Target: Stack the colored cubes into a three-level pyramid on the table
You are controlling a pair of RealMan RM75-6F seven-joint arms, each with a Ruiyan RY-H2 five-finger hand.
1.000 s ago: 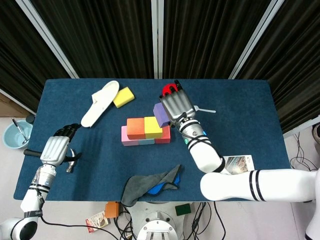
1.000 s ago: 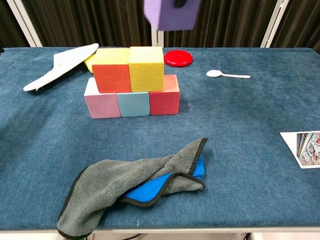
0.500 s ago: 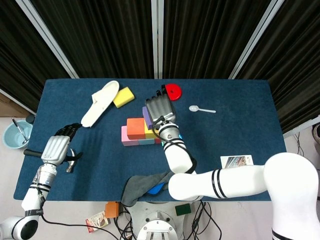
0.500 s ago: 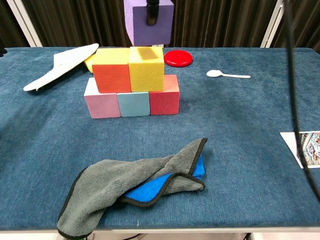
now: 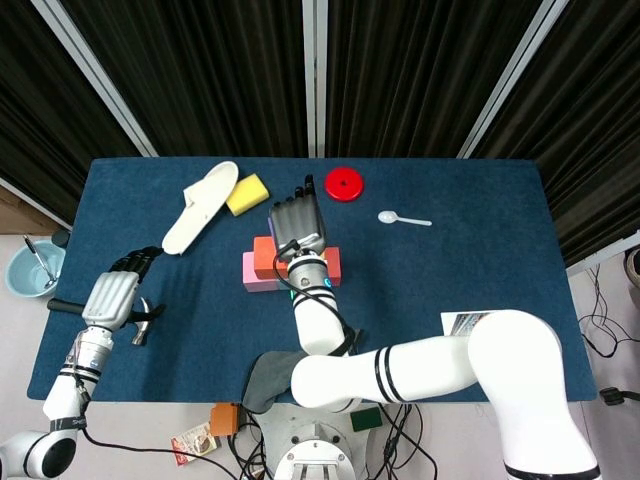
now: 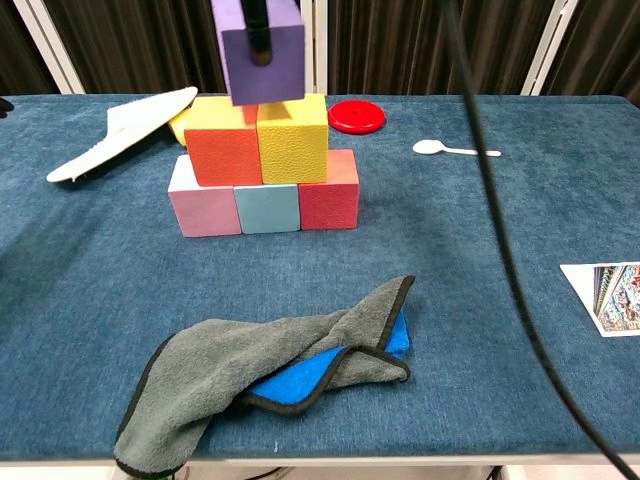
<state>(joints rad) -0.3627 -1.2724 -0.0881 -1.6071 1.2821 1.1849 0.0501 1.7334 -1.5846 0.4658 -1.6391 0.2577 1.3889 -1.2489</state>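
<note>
Overhead, purple cube [image 6: 262,52] under right hand [image 5: 296,228], above orange cube [image 6: 224,151]

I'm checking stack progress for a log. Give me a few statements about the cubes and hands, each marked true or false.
1. The right hand holds the purple cube above the stack. True.
2. The bottom row is pink cube, light blue cube, red cube. True.
3. The orange cube sits in the bottom row. False: it is on the second level beside the yellow cube.
4. The left hand holds a cube. False: it holds none and is far from the stack.
</note>
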